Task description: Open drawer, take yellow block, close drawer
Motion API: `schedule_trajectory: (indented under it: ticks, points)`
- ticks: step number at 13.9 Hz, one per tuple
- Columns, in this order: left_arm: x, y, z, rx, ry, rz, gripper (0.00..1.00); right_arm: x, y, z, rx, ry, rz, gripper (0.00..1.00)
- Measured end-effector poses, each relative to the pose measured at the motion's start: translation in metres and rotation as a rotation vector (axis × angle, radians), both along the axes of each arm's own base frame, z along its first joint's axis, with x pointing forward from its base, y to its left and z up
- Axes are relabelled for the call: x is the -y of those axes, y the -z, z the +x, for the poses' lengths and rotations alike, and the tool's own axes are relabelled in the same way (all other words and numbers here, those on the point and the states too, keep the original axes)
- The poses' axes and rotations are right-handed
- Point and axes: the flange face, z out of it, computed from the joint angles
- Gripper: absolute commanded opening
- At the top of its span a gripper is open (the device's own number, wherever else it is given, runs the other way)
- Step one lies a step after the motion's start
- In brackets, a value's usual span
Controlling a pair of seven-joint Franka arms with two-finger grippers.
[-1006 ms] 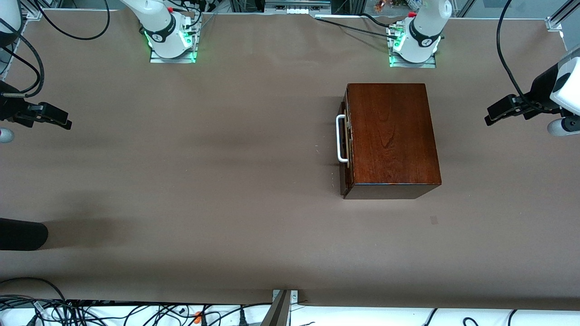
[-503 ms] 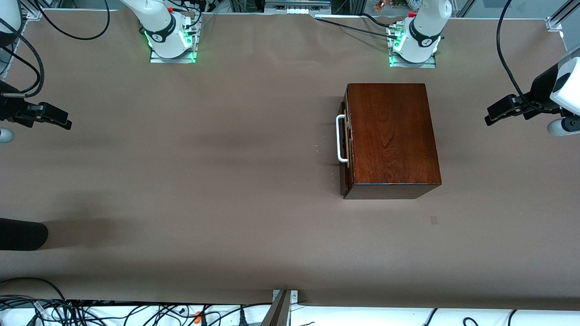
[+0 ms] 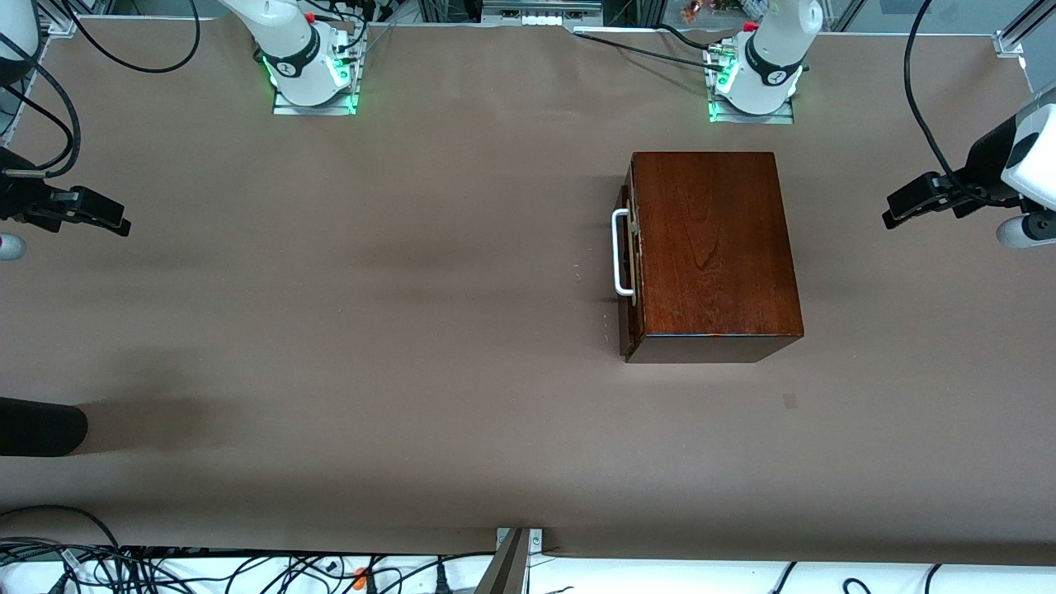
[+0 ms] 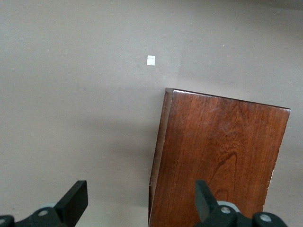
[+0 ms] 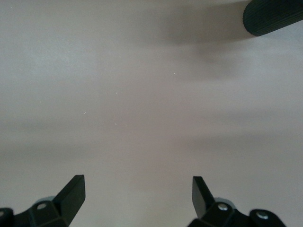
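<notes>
Left gripper: fingers spread wide, holding nothing, up over the table at the left arm's end.
Right gripper: spread wide too, holding nothing, over bare table at the right arm's end.
Drawer: pushed shut in the brown box, well apart from both grippers.
Handle: white, seen only from the front.
Left wrist view: just the box top and a small pale mark.

Wooden box on brown table
</notes>
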Motion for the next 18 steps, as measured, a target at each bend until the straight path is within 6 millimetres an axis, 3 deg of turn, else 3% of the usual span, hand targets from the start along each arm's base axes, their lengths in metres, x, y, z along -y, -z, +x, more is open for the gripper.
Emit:
schedule_trajectory:
  ticks: [11, 14, 18]
  points:
    - [0.004, 0.0, 0.001, 0.004, 0.008, 0.0, 1.0, 0.0, 0.0, 0.0, 0.0, 0.0, 0.0, 1.0]
    - [0.002, 0.013, 0.01, -0.009, 0.007, 0.004, 1.0, 0.0, 0.0, 0.0, 0.0, 0.0, 0.0, 1.0]
    - [0.0, 0.008, 0.013, 0.004, 0.017, 0.011, 1.0, 0.0, 0.0, 0.0, 0.0, 0.0, 0.0, 1.0]
